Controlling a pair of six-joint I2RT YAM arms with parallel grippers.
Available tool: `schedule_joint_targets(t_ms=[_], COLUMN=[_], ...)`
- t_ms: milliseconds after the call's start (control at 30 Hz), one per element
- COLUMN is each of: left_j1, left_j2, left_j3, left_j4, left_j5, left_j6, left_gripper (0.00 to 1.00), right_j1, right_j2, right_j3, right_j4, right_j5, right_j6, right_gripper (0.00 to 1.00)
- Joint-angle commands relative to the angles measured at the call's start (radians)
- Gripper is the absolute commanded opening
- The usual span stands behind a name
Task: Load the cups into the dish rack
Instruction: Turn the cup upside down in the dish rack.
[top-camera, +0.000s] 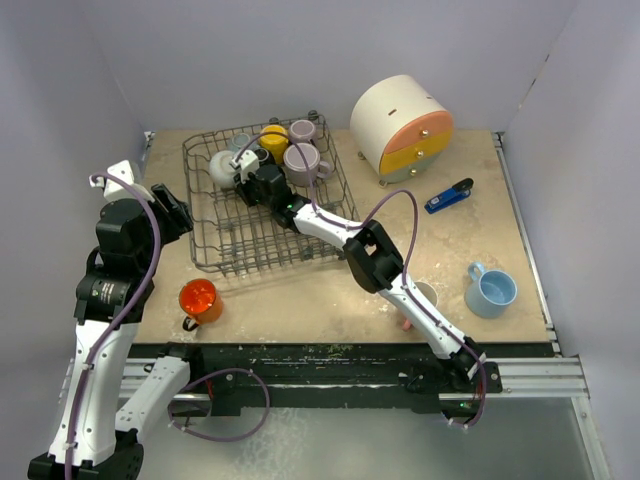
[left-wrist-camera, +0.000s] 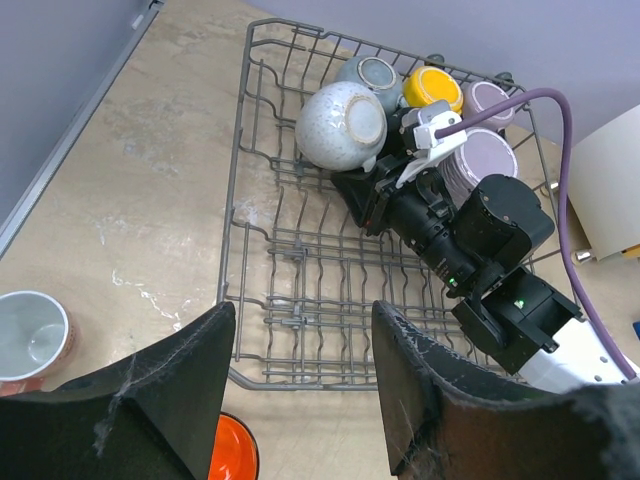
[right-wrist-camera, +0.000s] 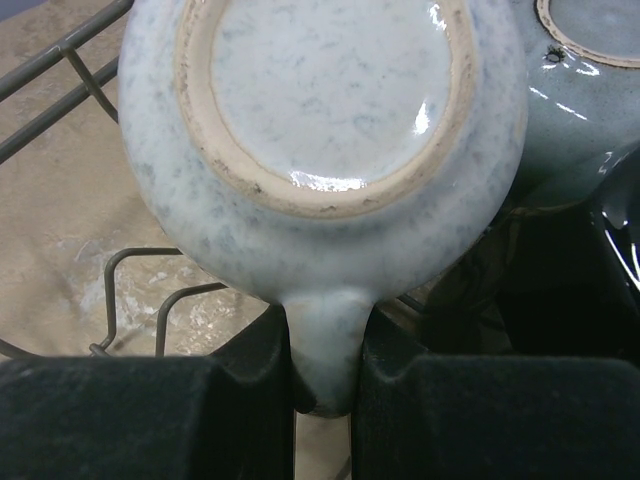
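- You are in the placing step. The right gripper (right-wrist-camera: 325, 385) is pinched narrow on the handle of the white speckled ceramic mug (right-wrist-camera: 320, 130), and the mug's unglazed base ring faces the wrist camera.
- That mug is at the far left of the large grey wire dish rack (top-camera: 240, 240). It is tipped base-up, just beside a grey-blue glazed mug (left-wrist-camera: 372, 72). A yellow mug (top-camera: 273, 135) and a mauve mug (top-camera: 303, 160) crowd the same far end.
- I cannot tell whether the white mug's weight is already on the tines. Your next move, I judge, is to settle it there, then spread the fingers and draw back along the handle's line without nudging its neighbours.
- Your left gripper (left-wrist-camera: 300, 390) hangs off the rack's left side, fingers wide and nothing between them.
- The glossy orange mug (top-camera: 198, 298) stands outside the rack, near left, and looks like the left arm's likely next pick. A light blue mug (top-camera: 492, 290) waits near right.
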Motion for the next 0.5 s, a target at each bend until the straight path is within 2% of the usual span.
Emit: schedule_joint_targets(t_ms=[0,467], left_j1=[0.006,0.006], left_j2=[-0.001,0.003], left_j3=[0.038,0.044], left_j4=[0.051,0.058], left_j5=[-0.012,-0.012], left_j6=[0.022,0.024], left_gripper=[0.6,0.6], right_j1=[0.006,0.006], right_j2=[-0.034,-0.038], right_j3=[0.039,0.034], right_j4=[0.157,0.128], right_j5=[0.01,-0.016], right_j6=[0.006,0.037], right_gripper=[0.13,0.16])
